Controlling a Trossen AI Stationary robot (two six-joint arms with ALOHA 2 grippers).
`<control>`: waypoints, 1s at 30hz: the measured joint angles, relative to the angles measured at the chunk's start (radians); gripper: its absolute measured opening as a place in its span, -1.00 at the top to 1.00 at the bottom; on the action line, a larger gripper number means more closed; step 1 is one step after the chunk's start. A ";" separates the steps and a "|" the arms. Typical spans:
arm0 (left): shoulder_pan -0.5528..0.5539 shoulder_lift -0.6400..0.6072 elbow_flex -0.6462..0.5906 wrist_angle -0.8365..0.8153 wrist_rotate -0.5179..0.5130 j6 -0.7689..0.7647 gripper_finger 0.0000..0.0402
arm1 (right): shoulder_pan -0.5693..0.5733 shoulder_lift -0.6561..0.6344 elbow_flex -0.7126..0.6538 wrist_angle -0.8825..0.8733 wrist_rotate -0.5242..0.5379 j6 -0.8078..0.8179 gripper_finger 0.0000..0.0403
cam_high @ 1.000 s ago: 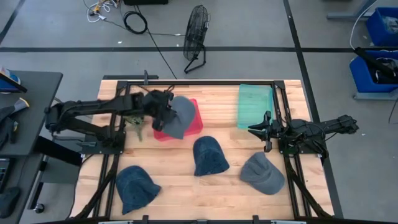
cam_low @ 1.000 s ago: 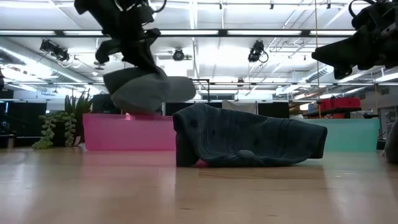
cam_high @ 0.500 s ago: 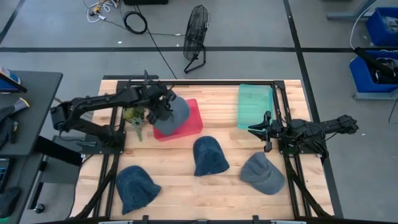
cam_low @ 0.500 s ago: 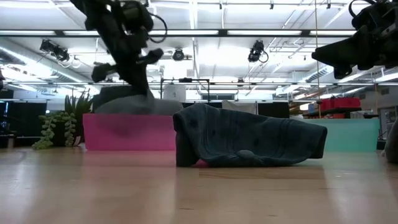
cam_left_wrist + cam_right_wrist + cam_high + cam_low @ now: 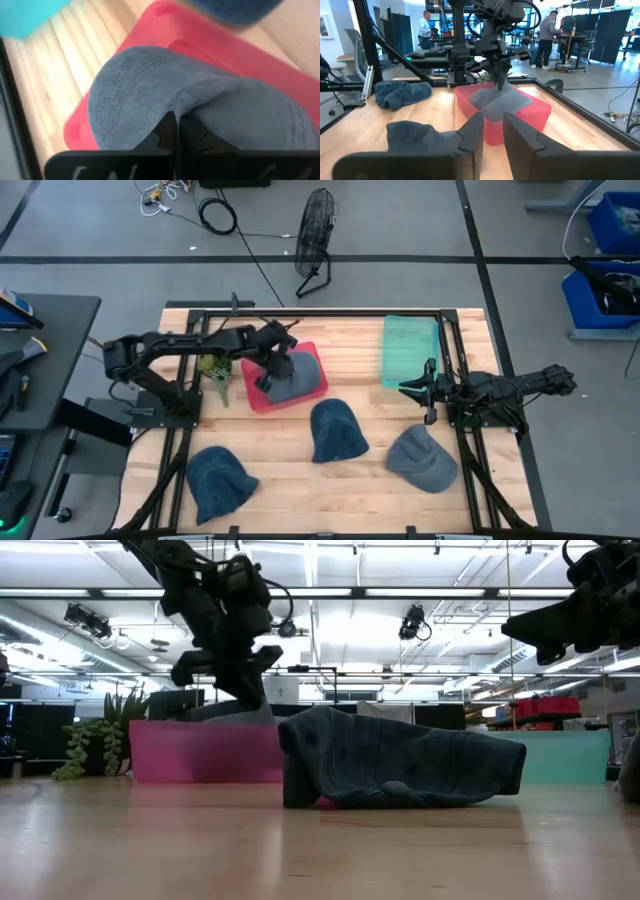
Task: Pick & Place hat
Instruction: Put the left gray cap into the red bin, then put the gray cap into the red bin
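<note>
A grey hat lies in the pink tray at the table's far left; in the low view its crown shows just above the tray's wall. My left gripper is down in the tray, shut on this hat, and the right wrist view shows it standing over the hat. My right gripper waits open, raised at the table's right, beside the teal tray. My left gripper pinches a raised fold of the grey hat's cloth between its two shut fingers. It comes from above, slanting down from the table's left. The hat rests on the pink tray's floor, its crown spread out beyond the fingers.
Three more hats lie on the near half of the table: a dark blue one in the middle, a grey one to the right, a blue one near left. A small plant stands left of the pink tray. People show in the room beyond.
My left gripper has gone down and toward the table's right, still shut on the grey hat. The hat, which hung above the pink tray, now lies inside the tray.
</note>
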 joint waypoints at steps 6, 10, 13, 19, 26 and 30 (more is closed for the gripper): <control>0.018 0.040 0.000 0.014 -0.018 -0.087 0.85 | 0.000 0.000 0.000 0.000 0.000 0.038 0.60; 0.022 0.054 0.000 0.019 -0.026 -0.137 0.64 | 0.000 0.000 0.000 0.001 0.001 0.022 0.60; 0.021 0.054 0.000 0.024 -0.029 -0.208 0.47 | 0.000 0.000 0.000 0.001 0.001 0.031 0.60; 0.019 0.016 0.044 0.006 -0.030 -0.389 0.28 | 0.000 0.000 0.000 0.029 0.097 0.033 0.60; 0.019 -0.108 0.128 -0.041 -0.030 -0.437 0.32 | 0.004 0.006 0.066 0.008 0.123 0.084 0.60; 0.019 -0.218 0.132 -0.045 -0.030 -0.442 0.35 | 0.014 0.048 0.150 -0.067 0.122 0.109 0.56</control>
